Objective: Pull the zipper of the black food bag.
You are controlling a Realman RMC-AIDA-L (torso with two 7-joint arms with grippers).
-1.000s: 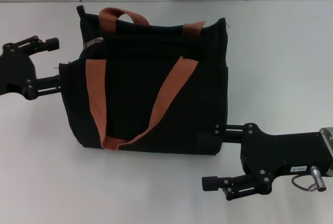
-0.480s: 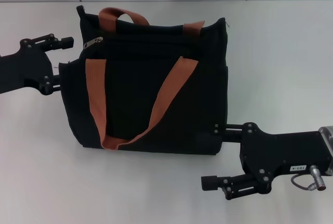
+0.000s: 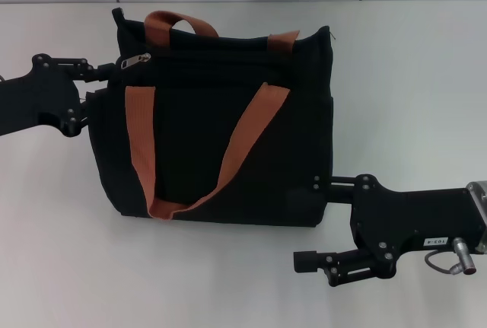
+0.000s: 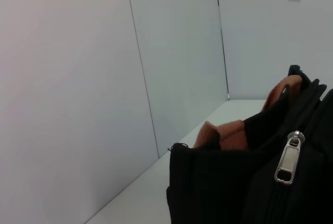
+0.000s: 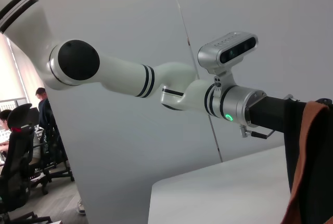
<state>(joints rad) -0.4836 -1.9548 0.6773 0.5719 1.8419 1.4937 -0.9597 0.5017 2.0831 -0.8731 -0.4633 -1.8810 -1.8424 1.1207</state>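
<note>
The black food bag [image 3: 205, 138] lies on its side on the white table, its rust-brown handles [image 3: 251, 130] draped over its face. The silver zipper pull [image 3: 135, 60] sits at the bag's far left top corner. It shows close up in the left wrist view [image 4: 289, 157]. My left gripper [image 3: 97, 90] is half open and closing at the bag's left edge, with its upper finger reaching just short of the pull. My right gripper [image 3: 306, 221] is open at the bag's near right corner. Its upper finger touches the bag and its lower finger is over bare table.
The white table [image 3: 411, 77] stretches on all sides, with a pale wall behind it. The right wrist view shows my white left arm [image 5: 156, 83] with its wrist camera, and the bag's edge [image 5: 317, 182] beside a brown strap.
My left gripper has moved right, from just beside the bag's left edge to nearer the zipper pull. My right gripper has barely shifted. The bag has not moved.
</note>
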